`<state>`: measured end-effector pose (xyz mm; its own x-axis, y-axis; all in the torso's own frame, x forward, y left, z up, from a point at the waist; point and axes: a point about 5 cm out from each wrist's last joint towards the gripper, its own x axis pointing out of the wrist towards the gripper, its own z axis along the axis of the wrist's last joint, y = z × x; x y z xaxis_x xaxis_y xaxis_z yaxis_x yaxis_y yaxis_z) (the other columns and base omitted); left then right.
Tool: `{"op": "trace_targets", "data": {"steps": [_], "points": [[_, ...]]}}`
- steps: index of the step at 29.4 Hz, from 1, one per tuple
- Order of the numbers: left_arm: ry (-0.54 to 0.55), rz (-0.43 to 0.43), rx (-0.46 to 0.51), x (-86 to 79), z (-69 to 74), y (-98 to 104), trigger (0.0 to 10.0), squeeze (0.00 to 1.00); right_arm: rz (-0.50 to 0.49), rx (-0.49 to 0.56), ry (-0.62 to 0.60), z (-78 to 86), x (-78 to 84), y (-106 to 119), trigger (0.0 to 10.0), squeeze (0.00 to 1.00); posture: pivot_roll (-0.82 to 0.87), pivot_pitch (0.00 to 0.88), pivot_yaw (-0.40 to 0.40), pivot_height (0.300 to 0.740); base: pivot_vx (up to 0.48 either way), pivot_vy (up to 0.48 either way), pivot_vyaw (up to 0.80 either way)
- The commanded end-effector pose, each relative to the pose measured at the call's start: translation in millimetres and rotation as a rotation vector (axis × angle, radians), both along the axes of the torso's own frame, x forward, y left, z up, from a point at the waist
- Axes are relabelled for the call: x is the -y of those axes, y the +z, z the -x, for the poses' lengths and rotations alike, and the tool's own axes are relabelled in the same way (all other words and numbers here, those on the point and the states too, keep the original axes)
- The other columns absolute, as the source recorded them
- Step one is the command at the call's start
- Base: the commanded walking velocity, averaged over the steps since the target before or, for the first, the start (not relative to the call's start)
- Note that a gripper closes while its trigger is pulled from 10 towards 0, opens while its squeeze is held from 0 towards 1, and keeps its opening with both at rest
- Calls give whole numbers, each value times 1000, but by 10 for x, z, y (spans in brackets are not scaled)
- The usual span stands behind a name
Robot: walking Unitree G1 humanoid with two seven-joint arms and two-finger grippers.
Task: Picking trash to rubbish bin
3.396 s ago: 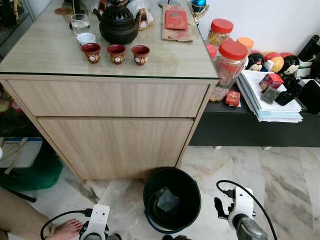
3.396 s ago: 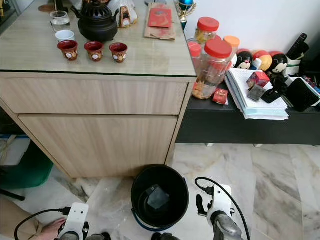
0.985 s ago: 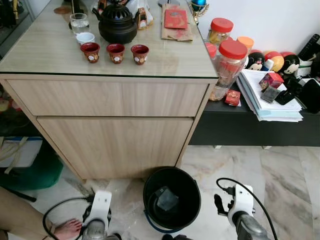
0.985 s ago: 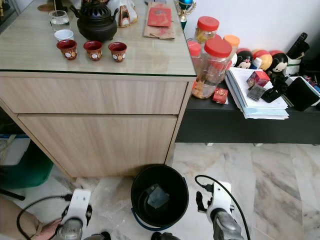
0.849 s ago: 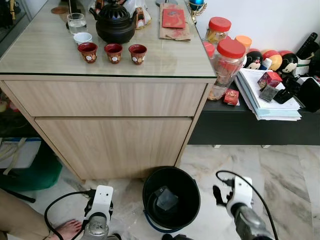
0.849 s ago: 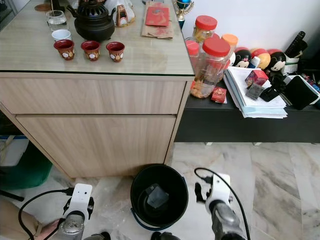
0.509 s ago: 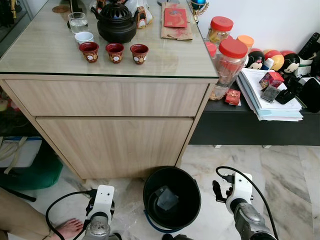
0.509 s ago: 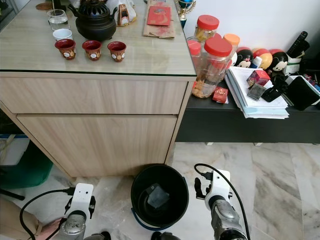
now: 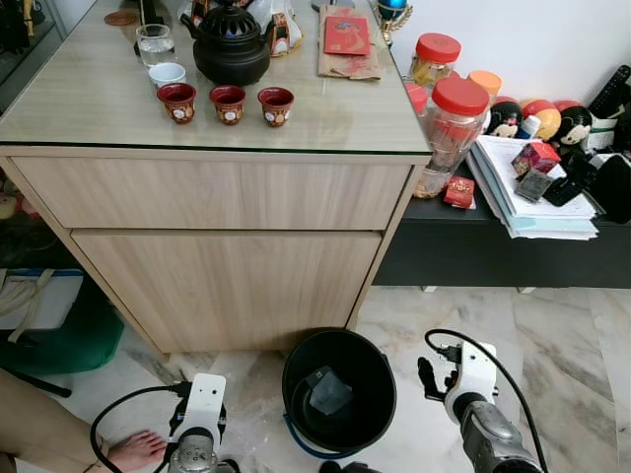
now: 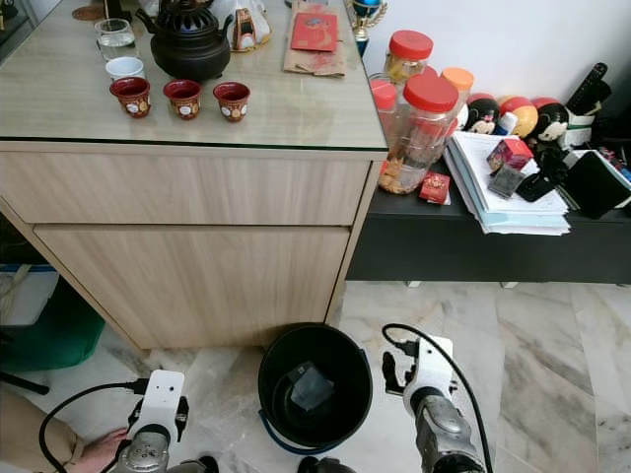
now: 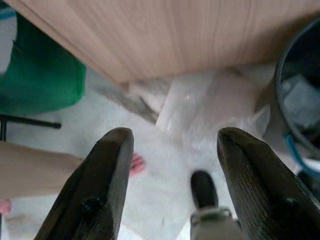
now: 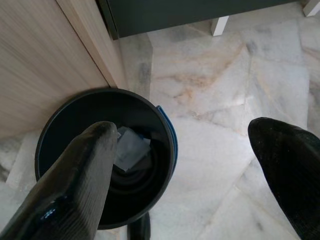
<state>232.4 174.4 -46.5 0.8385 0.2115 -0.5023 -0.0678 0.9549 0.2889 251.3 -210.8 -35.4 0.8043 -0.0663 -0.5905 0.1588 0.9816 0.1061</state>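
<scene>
Both arms low, 2 grippers empty: left gripper (image 11: 170,165) spread wide over floor at 9 o'clock, right gripper (image 12: 195,170) spread wide at 4 o'clock of the bin (image 9: 339,391). Trash (image 9: 327,392), possibly a crumpled wrapper, lies inside the bin. Beyond, at 12 o'clock: cabinet (image 9: 217,246). Suggest scanning the floor for leftovers before withdrawing.

left arm (image 9: 193,448): silver metal, white block-shaped wrist housing with small dark hole
left cable: black, loops from housing's side
right arm (image 9: 485,440): silver, rounded joint, white housing at wrist
right cable: black, arcs over housing
left gripper (image 11: 172,150): two long black fingers (image 11: 102,180), grained surface, screw recess near base
right gripper (image 12: 195,150): black ribbed fingers (image 12: 82,172), rounded tips
</scene>
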Motion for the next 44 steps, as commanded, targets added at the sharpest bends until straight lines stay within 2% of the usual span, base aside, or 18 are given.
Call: {"op": "trace_targets", "data": {"steps": [1, 6, 23, 44], "points": [[7, 20, 132, 37, -144, 156, 10000, 0, 3, -31, -23, 79, 75, -46, 10000, 0, 62, 143, -136, 740, 0, 0, 0], [0, 15, 193, 55, -199, 229, 10000, 0, 6, -38, -22, 91, 79, -55, 10000, 0, 68, 138, -139, 740, 0, 0, 0], [3, 20, 180, 66, -135, 182, 10000, 0, -3, -42, -9, 85, 23, -64, 10000, 0, 69, 126, -140, 740, 0, 0, 0], [0, 29, 176, 103, -147, 183, 10000, 0, -11, -37, -5, 66, 6, -54, 10000, 0, 67, 151, -147, 740, -267, 0, 0]]}}
